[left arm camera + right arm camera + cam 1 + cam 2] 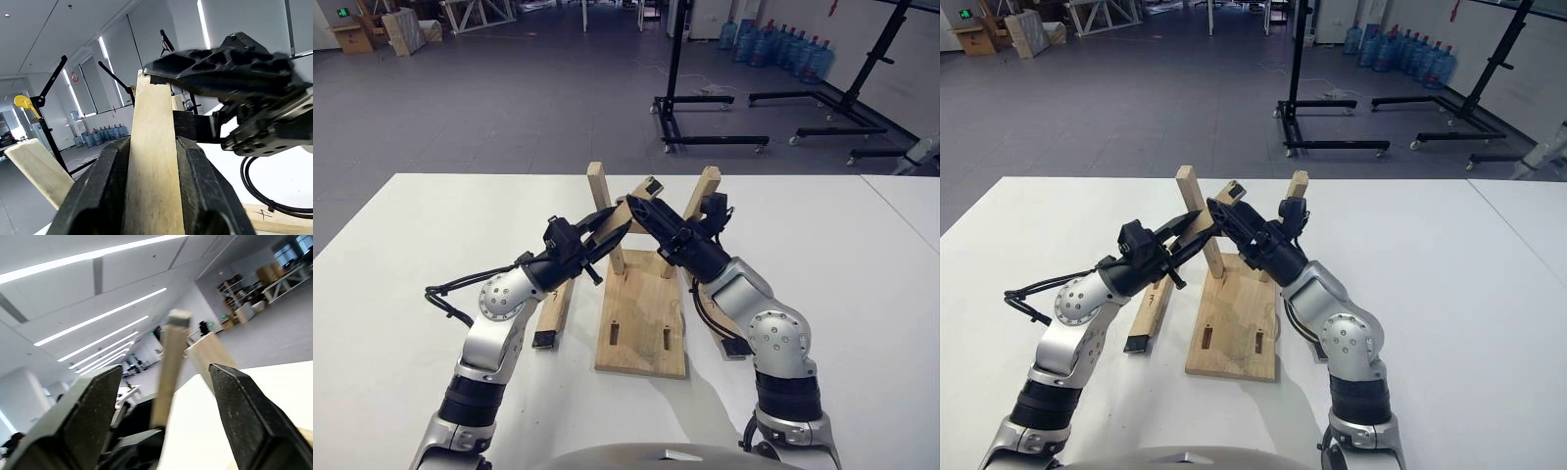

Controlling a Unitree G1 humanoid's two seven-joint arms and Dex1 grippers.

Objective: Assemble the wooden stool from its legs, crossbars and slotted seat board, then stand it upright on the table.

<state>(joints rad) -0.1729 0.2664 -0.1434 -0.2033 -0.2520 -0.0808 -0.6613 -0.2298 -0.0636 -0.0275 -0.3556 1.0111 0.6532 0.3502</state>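
Crossbar (154,196): pale plain wood, in left pincer (152,143).

Grey open floor (509,108) beyond far edge. Black wheeled stands (715,141) parked mid-floor, toward right. Blue water jugs (793,51) clustered at far wall. Cardboard boxes (354,39) far left. White side table (913,201) at right edge. Long ceiling light strips (98,318) overhead.

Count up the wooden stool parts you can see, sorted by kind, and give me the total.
Seat board: 1
Legs: 4, two upright, two lying flat
Crossbars: 2
Total: 7
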